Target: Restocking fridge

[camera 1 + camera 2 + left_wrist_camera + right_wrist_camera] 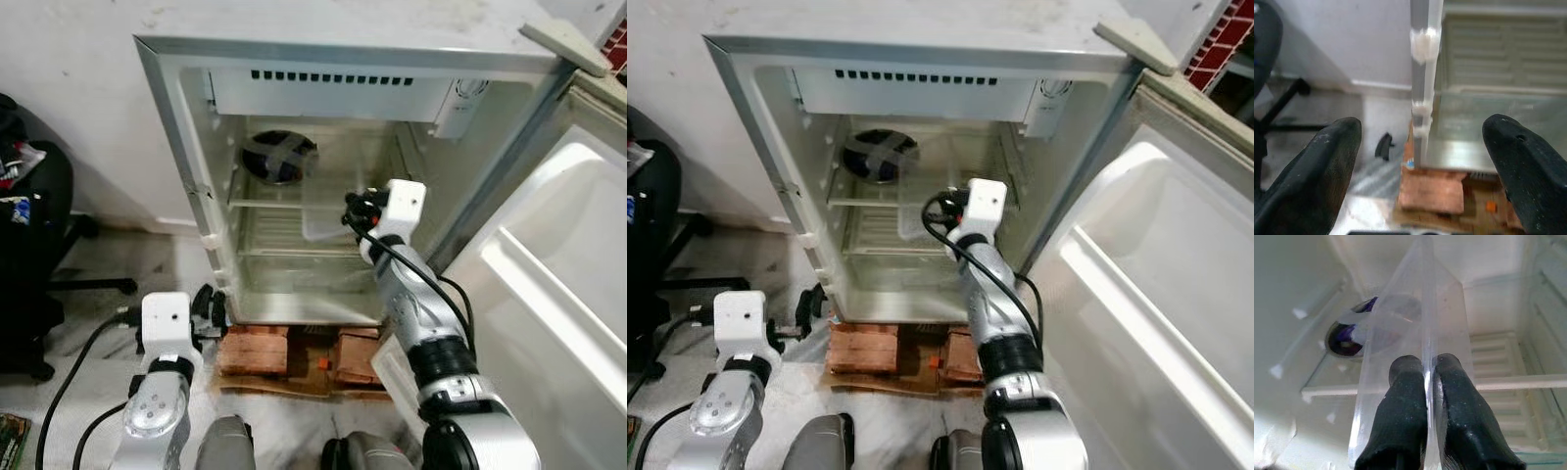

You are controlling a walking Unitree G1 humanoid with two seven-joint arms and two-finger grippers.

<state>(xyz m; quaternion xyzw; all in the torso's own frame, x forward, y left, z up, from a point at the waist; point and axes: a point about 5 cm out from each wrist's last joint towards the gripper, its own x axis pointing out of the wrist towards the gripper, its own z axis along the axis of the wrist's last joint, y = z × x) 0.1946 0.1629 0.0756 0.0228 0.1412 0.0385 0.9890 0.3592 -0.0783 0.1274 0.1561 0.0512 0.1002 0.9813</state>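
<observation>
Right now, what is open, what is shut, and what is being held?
Fridge door: swung open.
Right gripper: shut on the clear container, inside the fridge.
Clear container: held up, edge pinched.
Left gripper: open, holding nothing.
Dark bowl: resting on the shelf.

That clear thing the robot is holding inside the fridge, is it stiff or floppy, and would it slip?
The clear piece probably is fairly stiff: pinched by one edge in the right gripper, it stands out straight without sagging. It looks thin and see-through, so likely light. Its smooth, glossy surface could slip if the grip loosens.
</observation>
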